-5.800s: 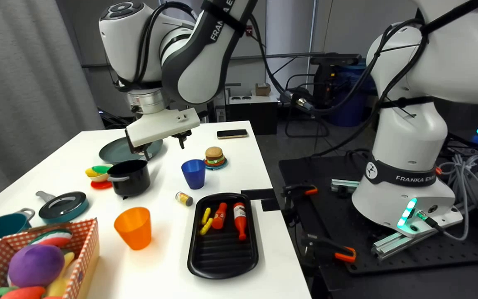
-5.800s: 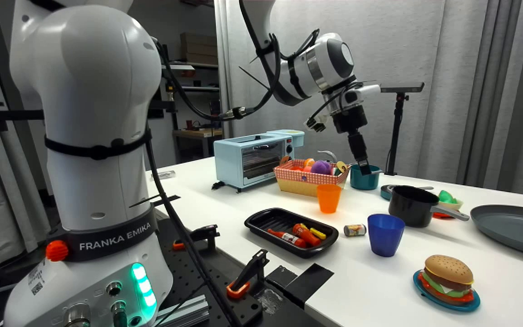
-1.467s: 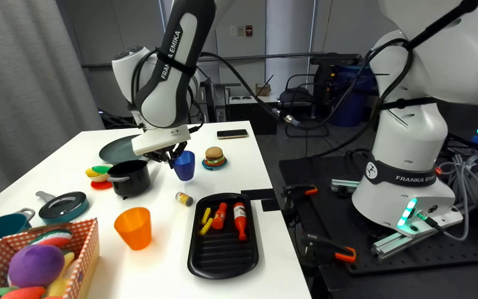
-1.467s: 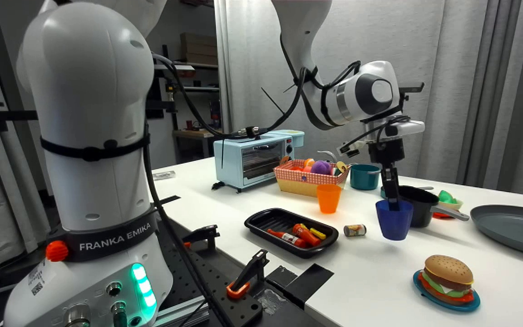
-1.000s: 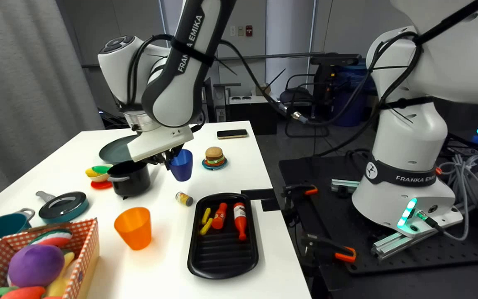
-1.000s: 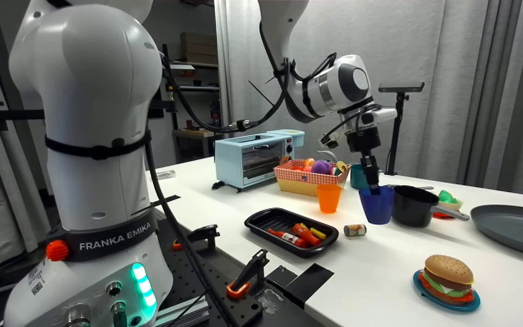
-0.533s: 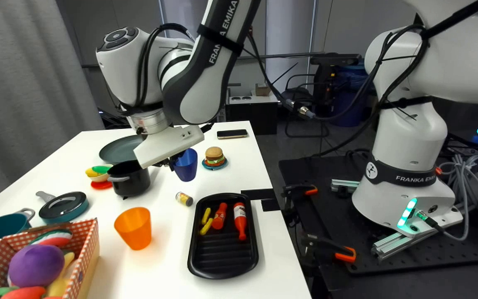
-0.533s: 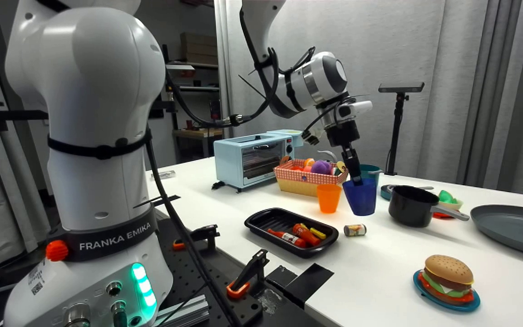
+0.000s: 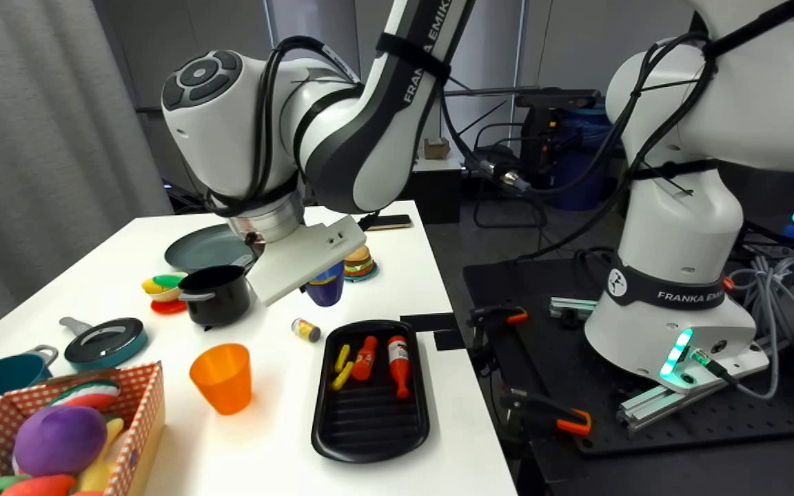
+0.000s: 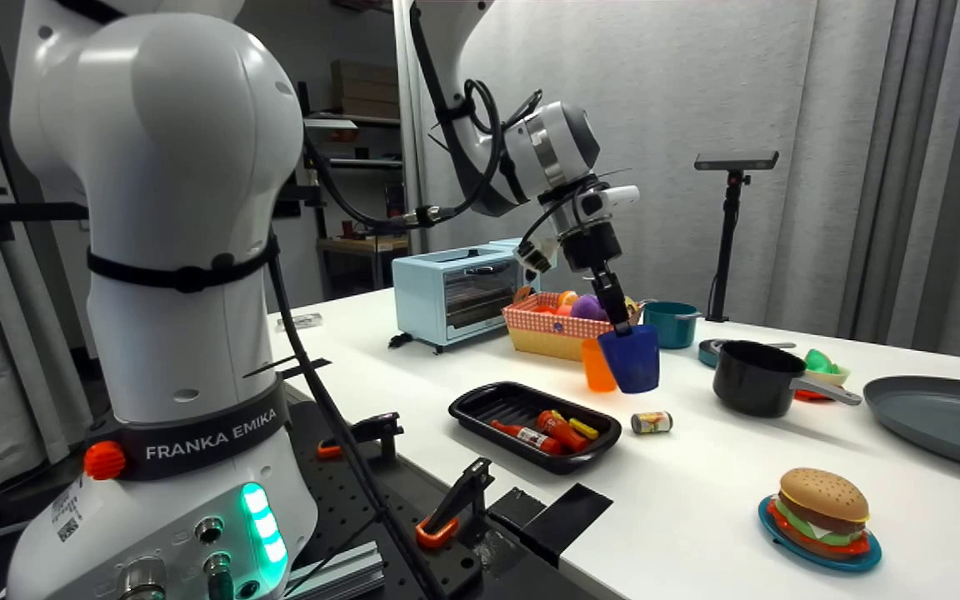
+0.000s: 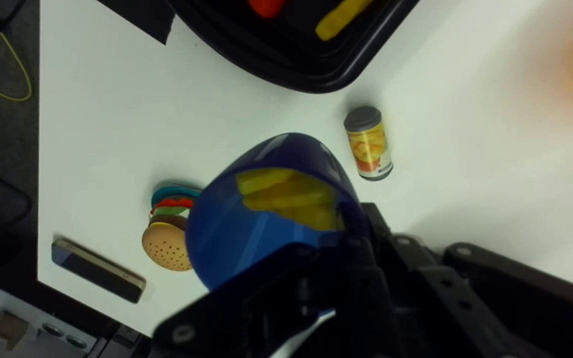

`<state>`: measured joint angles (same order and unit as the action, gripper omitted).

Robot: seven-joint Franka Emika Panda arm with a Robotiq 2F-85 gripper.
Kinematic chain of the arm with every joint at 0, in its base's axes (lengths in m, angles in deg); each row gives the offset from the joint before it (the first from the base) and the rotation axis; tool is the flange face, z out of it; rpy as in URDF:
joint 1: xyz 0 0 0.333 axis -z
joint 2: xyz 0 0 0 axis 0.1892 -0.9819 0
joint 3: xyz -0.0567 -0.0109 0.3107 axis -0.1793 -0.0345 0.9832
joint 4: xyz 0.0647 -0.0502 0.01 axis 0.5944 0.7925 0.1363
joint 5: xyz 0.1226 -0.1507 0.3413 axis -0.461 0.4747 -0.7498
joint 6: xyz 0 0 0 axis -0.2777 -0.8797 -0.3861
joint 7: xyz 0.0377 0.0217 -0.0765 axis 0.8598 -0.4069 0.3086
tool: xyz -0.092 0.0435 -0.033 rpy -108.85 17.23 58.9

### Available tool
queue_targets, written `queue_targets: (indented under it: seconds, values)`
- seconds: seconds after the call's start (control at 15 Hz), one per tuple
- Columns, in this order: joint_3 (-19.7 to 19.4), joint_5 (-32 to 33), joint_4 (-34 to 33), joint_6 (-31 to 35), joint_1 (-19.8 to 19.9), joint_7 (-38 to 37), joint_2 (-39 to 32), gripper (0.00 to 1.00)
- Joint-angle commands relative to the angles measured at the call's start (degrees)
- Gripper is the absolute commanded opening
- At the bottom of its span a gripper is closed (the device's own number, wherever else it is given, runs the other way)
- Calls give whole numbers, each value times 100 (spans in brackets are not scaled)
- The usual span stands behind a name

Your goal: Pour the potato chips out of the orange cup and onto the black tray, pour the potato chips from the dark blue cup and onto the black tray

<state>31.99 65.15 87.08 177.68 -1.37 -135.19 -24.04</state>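
My gripper (image 11: 358, 219) is shut on the wall of the dark blue cup (image 10: 635, 367), one finger inside the rim and one outside. The cup hangs tilted above the table; yellow potato chips (image 11: 291, 196) lie inside it in the wrist view. Upright on the table stands the orange cup (image 9: 223, 382), partly behind the blue cup in an exterior view (image 10: 598, 367); I see nothing inside it. The black tray (image 9: 369, 432) holds two red bottles (image 9: 399, 368) and yellow potato chips (image 9: 342, 365); its rim (image 11: 311, 87) shows at the top of the wrist view.
A small can (image 10: 652, 422) lies between the held cup and the tray. A toy burger (image 10: 822, 508), a phone (image 11: 98, 271), a black pot (image 10: 755, 379), a grey pan (image 9: 207, 248), a lidded teal pan (image 9: 106, 342) and a checked basket (image 10: 559, 340) of toy food surround it.
The dark blue cup stood on the table with my gripper apart from it; now it is gripped, lifted and more tilted. Over the last second it moved towards the orange cup and tray side.
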Motion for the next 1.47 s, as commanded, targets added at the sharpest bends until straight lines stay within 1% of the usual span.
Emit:
queue_targets:
  seconds: [0.0,0.4,0.6,0.8,1.07,1.27,1.4]
  values:
    - [347,760,89,-514,118,-566,139,1]
    - [794,1839,-3,-1540,206,-1075,63,1]
    - [997,2533,-53,-2227,222,-1305,-4,1]
    - [1227,3076,-101,-2843,259,-1372,-116,1]
    - [1491,3711,-128,-3484,262,-1498,-300,1]
    - [1686,4248,-117,-3983,218,-1840,-441,1]
    - [1792,4478,-136,-4199,250,-2077,-533,1]
